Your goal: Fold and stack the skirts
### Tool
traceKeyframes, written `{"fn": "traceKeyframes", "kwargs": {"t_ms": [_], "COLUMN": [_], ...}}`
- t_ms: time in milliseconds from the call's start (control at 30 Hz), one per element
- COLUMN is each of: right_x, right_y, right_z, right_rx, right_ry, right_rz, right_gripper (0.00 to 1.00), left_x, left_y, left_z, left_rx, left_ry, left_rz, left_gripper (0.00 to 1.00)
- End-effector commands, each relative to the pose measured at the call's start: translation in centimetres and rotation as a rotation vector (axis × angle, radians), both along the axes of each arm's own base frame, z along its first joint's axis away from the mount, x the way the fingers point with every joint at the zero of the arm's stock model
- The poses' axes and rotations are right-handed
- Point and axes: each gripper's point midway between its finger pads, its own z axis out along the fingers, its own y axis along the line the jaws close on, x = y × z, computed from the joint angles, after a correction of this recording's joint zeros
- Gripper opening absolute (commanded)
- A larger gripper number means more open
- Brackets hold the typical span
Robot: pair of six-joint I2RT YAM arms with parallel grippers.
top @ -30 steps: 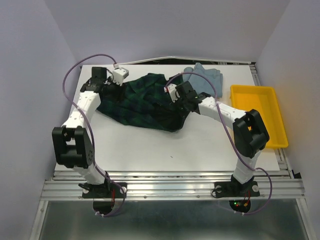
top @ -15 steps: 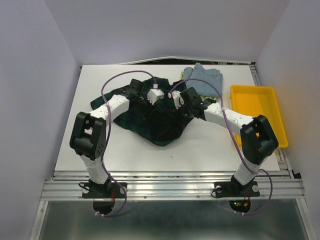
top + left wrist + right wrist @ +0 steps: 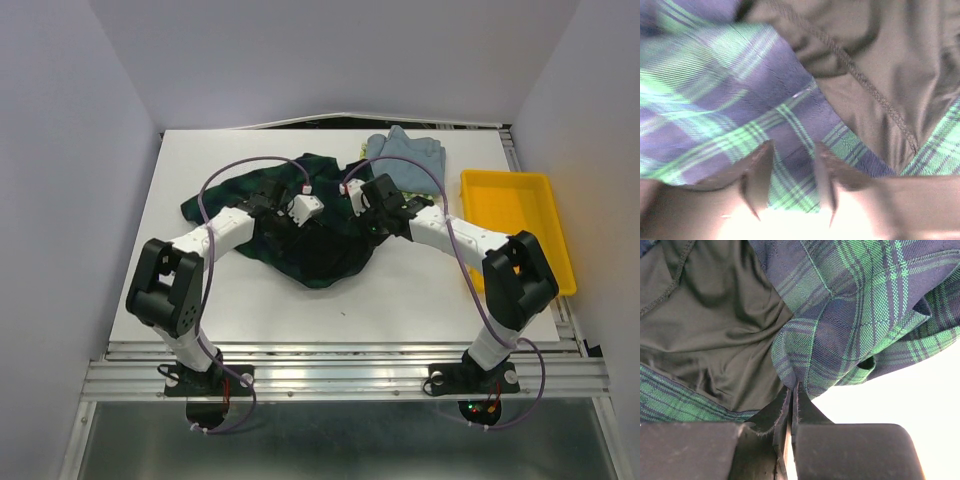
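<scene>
The dark green-navy plaid skirt [image 3: 300,225] lies rumpled mid-table, its dark lining [image 3: 890,65] turned up in places. My left gripper [image 3: 300,205] hovers over its middle. In the left wrist view its jaws [image 3: 790,185] stand apart, with a flat plaid flap [image 3: 740,100] showing between the fingers [image 3: 757,180]. My right gripper [image 3: 365,205] is at the skirt's right side. In the right wrist view it [image 3: 791,392] is shut, pinching a puckered fold of plaid [image 3: 840,315]. The light blue-grey skirt [image 3: 408,155] lies bunched at the far edge.
A yellow plastic tray [image 3: 520,185] sits at the table's right edge. The white tabletop [image 3: 400,290] shows in front of the plaid skirt and at the far left. Purple cables loop above both arms.
The left arm swung from the skirt's far-left corner to its middle. The skirt's near edge has spread toward the front, with more dark lining showing. The right gripper has hardly moved.
</scene>
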Motion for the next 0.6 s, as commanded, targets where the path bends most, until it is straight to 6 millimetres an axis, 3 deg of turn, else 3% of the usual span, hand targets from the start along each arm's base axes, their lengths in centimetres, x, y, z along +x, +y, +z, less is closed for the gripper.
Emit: {"fn": "traceKeyframes", "kwargs": {"t_ms": [0,133,200,267,567], "right_x": [0.3,-0.7,-0.8,-0.7,-0.3], "right_y": [-0.9,-0.5,-0.6,-0.7,-0.9], "right_z": [1.3,1.3,1.2,1.2,1.4], "right_rx": [0.002,0.04,0.045,0.053,0.12], "right_ry": [-0.039,-0.011,-0.007,-0.001,0.042], "right_rz": [-0.053,-0.041,-0.052,-0.068,-0.11], "right_gripper": [0.01,0.01,0.01,0.01,0.01], "left_x": [1.3,0.8,0.5,0.9,3.9], "left_y": [-1.4,-2.2,-2.5,-3.0,-5.0], "left_z": [5.6,6.2,5.4,5.2,2.3], "left_rx": [-0.079,-0.059,-0.04,-0.039,-0.004], "left_ry": [-0.215,-0.291,-0.291,-0.305,-0.316], "left_rz": [-0.159,-0.4,-0.515,-0.568,-0.684], "left_gripper": [0.57,0.65,0.67,0.72,0.76]}}
